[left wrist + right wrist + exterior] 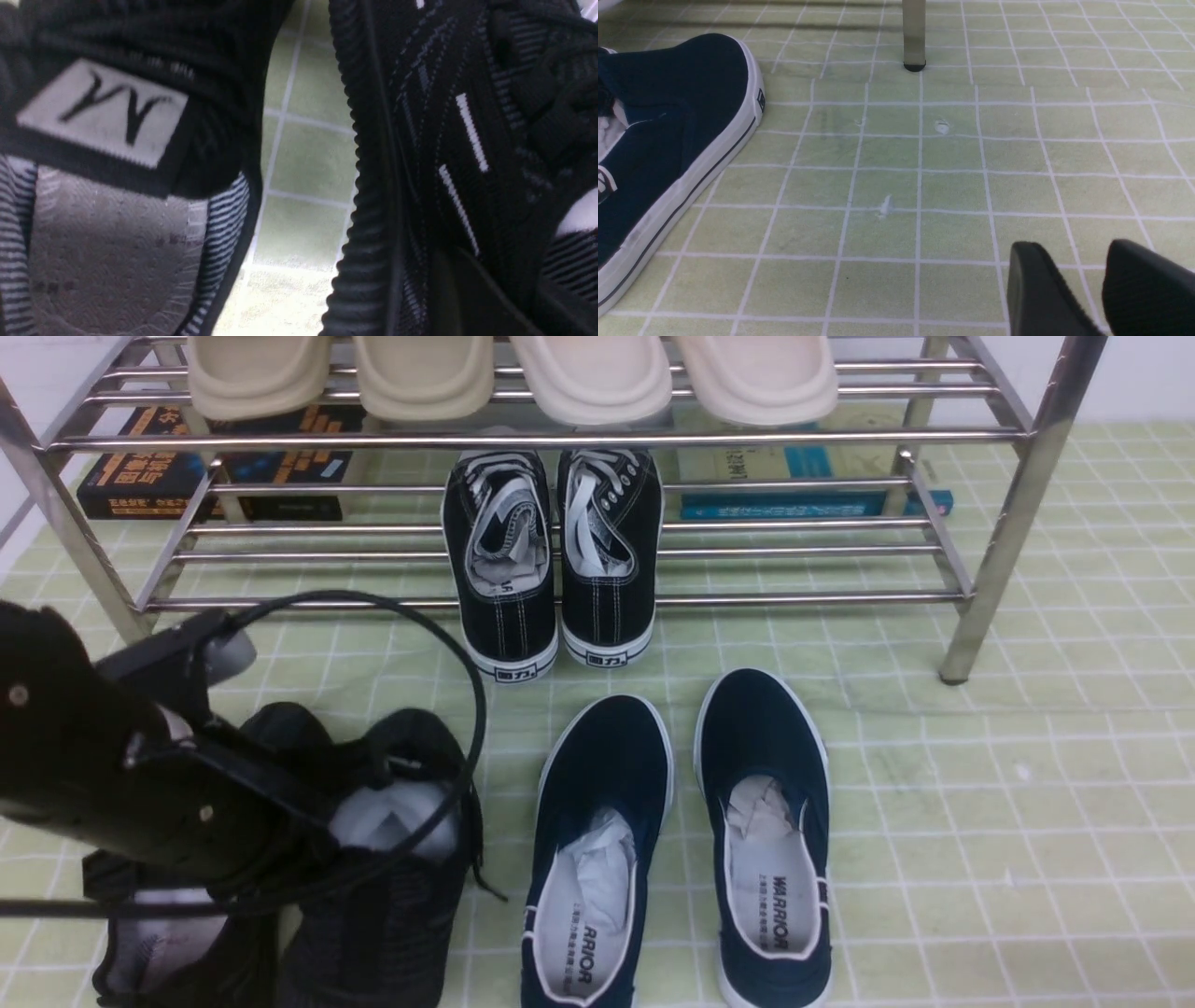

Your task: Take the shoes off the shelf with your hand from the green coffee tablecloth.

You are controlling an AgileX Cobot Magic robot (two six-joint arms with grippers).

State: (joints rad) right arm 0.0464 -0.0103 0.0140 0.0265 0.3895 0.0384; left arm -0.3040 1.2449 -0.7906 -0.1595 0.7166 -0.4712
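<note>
The pair of black knit sneakers (392, 915) stands on the green tablecloth (980, 803) at the near left, in front of the steel shelf (560, 439). White paper stuffing shows inside them. My left gripper (308, 831) reaches down into the right-hand sneaker's opening, with a black cable looping over it. In the left wrist view its dark fingers (467, 289) straddle that sneaker's side wall (448, 140), which has white dash marks, and appear shut on it. My right gripper (1069, 246) is out of the front view. It hovers low over bare cloth, slightly open and empty.
Black canvas lace-ups (551, 560) sit on the shelf's lower tier, beige slippers (513, 373) on the upper. Navy slip-ons (681, 831) lie on the cloth at centre, one near my right gripper (668, 140). A shelf leg (914, 32) stands ahead of it. Books (215, 476) lie behind the shelf.
</note>
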